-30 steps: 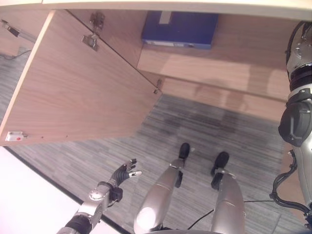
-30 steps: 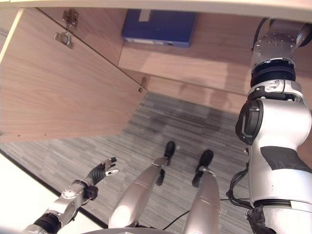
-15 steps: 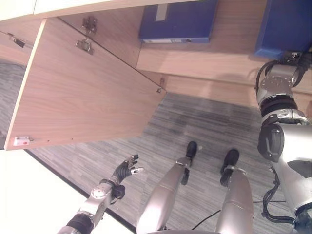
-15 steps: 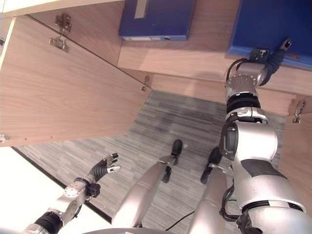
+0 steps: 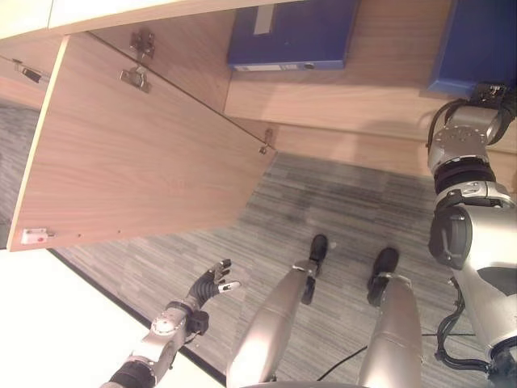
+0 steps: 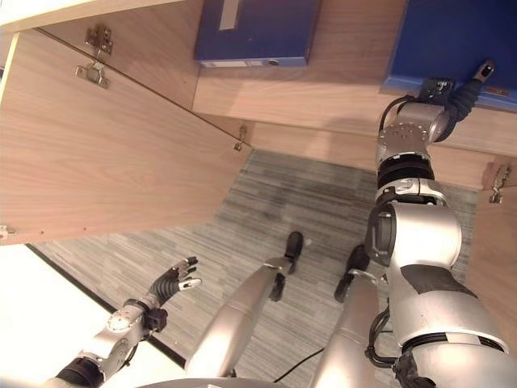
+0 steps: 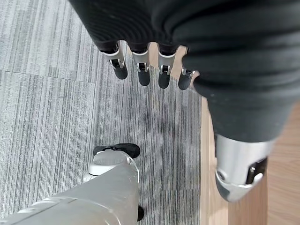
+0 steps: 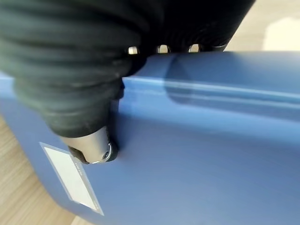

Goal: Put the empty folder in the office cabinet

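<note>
Grey striped carpet underfoot, below a light wooden office cabinet with its left door swung wide open and hinges showing along the inner edge. On the cabinet shelf, a blue folder lying flat toward the left. Further right on the same shelf, a second blue folder, the one being handled, wholly behind the shelf's front edge. Right robot hand raised to that folder's near edge, thumb pressed on the blue cover beside a white label, fingers hooked over the folder's top rim in the right wrist view, so gripping the folder. Left robot hand low and well apart from the cabinet, hanging over the carpet near a white surface at the lower left, fingers straight and loosely spread, holding nothing. Right cabinet door edge just visible at the far right, with a hinge near its top.
</note>
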`<state>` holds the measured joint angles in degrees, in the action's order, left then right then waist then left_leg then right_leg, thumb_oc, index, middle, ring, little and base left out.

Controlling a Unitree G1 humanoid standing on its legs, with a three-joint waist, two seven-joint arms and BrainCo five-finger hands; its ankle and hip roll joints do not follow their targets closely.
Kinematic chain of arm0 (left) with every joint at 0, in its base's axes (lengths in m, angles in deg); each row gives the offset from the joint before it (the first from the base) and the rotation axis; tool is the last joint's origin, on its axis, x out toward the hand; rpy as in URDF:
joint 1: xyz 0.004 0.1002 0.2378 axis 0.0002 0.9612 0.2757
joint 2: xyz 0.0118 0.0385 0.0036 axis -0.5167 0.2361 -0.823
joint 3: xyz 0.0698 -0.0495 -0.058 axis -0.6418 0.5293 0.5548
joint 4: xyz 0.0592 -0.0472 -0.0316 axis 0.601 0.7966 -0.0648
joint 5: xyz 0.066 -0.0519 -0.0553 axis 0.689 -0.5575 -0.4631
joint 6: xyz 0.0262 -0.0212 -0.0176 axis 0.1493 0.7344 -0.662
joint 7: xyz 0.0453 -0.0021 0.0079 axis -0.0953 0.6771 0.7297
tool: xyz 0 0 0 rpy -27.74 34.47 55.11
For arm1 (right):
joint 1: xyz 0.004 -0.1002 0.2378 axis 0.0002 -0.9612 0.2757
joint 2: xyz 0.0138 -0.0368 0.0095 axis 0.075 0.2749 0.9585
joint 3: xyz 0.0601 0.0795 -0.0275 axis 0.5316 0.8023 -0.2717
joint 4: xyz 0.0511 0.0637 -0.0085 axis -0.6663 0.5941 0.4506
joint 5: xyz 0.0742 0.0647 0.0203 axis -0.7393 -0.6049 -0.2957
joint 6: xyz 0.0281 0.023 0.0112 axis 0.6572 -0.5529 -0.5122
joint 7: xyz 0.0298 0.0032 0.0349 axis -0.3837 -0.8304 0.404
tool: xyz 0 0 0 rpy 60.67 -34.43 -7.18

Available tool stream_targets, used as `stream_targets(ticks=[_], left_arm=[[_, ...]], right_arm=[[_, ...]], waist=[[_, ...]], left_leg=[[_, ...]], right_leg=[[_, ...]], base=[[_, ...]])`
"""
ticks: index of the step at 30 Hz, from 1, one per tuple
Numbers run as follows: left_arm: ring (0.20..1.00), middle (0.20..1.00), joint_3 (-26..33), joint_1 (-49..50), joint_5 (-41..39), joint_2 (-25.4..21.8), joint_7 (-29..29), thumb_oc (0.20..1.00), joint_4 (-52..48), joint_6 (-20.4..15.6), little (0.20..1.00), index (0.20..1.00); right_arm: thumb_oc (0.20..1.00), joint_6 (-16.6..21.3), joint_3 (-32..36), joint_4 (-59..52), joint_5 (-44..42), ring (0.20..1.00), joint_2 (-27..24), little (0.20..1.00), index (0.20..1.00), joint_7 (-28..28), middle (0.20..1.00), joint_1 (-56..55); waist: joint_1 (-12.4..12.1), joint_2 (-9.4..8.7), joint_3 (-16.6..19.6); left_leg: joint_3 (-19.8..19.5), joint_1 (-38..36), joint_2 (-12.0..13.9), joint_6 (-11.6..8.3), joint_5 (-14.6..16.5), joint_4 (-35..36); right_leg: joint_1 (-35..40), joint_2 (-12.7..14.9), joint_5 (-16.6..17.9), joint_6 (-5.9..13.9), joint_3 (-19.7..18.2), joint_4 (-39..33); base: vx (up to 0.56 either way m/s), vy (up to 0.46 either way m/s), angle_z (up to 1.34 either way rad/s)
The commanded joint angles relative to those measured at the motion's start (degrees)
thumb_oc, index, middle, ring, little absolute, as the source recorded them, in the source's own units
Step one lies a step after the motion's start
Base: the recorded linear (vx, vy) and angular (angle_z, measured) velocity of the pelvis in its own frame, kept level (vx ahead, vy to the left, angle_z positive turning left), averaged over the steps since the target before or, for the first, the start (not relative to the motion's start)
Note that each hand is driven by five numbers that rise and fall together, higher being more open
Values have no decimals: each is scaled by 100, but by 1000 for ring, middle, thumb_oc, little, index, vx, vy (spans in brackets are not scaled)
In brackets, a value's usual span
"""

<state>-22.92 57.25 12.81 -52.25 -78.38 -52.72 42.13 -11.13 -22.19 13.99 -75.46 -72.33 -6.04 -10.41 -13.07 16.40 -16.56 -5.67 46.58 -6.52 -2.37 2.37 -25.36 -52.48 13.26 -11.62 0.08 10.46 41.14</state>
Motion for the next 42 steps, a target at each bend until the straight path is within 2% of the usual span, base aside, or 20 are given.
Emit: stream_targets(ticks=[1,4,5,6,9,13,18,19,20,22,23,26,33,42], left_arm=[[1000,1000,117,87,-179,-339,17,1000,72,-97,1000,1000],[1000,1000,122,120,-157,-435,1,1000,61,-91,1000,1000],[1000,1000,118,114,-160,-432,-1,1000,54,-91,1000,1000],[1000,1000,169,169,-190,-491,9,1000,85,-85,1000,1000],[1000,1000,250,230,-282,-540,42,1000,121,-73,1000,1000],[1000,1000,140,253,-281,-598,25,1000,82,-94,1000,1000],[1000,1000,44,222,-252,-598,81,1000,-70,-90,1000,1000],[1000,1000,37,220,-235,-595,101,1000,-87,-101,1000,1000],[1000,1000,27,202,-208,-593,146,1000,-127,-119,1000,1000],[1000,1000,17,184,-192,-607,204,1000,-169,-124,1000,1000],[1000,1000,18,183,-190,-603,210,1000,-171,-122,1000,1000],[1000,1000,-37,97,-117,-612,349,1000,-120,-108,1000,1000],[1000,1000,-201,-25,28,-699,591,1000,-96,-93,1000,1000],[1000,1000,-427,-48,76,-762,681,1000,-134,-128,1000,1000]], right_arm=[[200,118,-388,-820,534,200,-608,200,200,1,200,389],[200,34,-616,-717,729,200,-972,200,200,-133,200,666],[200,20,-644,-663,723,200,-1000,200,200,-133,200,723],[200,-48,-834,-582,805,200,-1223,200,200,-177,200,872],[200,-234,-1189,-323,792,200,-1530,200,200,-180,200,1194],[200,-429,-1610,-198,986,200,-1762,200,200,-276,200,1466],[200,-617,-1792,-34,1180,200,-1805,200,200,-406,200,1475],[266,-640,-1802,-10,1203,266,-1780,266,266,-415,266,1462],[514,-708,-1800,72,1233,514,-1716,514,514,-422,514,1432],[620,-811,-1840,208,1220,620,-1679,620,620,-417,620,1458],[1000,-816,-1851,225,1212,1000,-1682,1000,1000,-407,1000,1475],[1000,-1134,-1938,812,1079,1000,-1637,1000,1000,-477,1000,1567],[1000,-1398,-1932,1355,899,1000,-1334,1000,1000,-822,1000,1679],[1000,-1469,-2038,1485,854,1000,-1208,1000,1000,-1104,1000,1790]], waist=[[-45,-69,9],[-41,-123,40],[-56,-93,-5],[-55,-179,66],[-61,-251,95],[-40,-325,118],[-23,-298,85],[-23,-296,76],[-8,-287,40],[9,-297,15],[10,-297,15],[65,-350,-14],[140,-419,-68],[171,-474,-100]], left_leg=[[162,15,194,-57,369,49],[130,35,199,-69,359,42],[161,88,214,-59,232,45],[119,74,193,-84,404,-12],[103,170,192,-100,418,-69],[105,353,203,-111,391,-52],[133,466,229,-108,310,73],[154,475,233,-106,315,80],[166,491,228,-96,304,119],[183,529,222,-97,286,126],[184,535,222,-97,284,125],[188,580,238,-105,282,118],[237,553,264,-91,281,163],[256,482,253,-83,247,259]], right_leg=[[563,-176,-681,539,-437,174],[538,-185,-696,535,-406,200],[481,-166,-586,512,-347,202],[516,-159,-742,539,-397,241],[418,-140,-767,547,-388,311],[209,-106,-735,558,-412,350],[40,-124,-671,565,-458,320],[26,-122,-674,569,-469,327],[0,-139,-666,570,-493,307],[-27,-140,-646,570,-497,292],[-33,-140,-645,570,-499,293],[-80,-158,-643,549,-507,296],[-50,-210,-601,526,-487,254],[22,-216,-560,531,-470,141]], base=[[0,0,0],[-27,-12,1],[18,-35,2],[19,-29,9],[40,-38,12],[0,1,3],[-7,11,-1],[14,7,-6],[-12,14,-6],[-8,4,-2],[0,0,0],[0,0,0],[0,-1,-1],[0,0,0]])
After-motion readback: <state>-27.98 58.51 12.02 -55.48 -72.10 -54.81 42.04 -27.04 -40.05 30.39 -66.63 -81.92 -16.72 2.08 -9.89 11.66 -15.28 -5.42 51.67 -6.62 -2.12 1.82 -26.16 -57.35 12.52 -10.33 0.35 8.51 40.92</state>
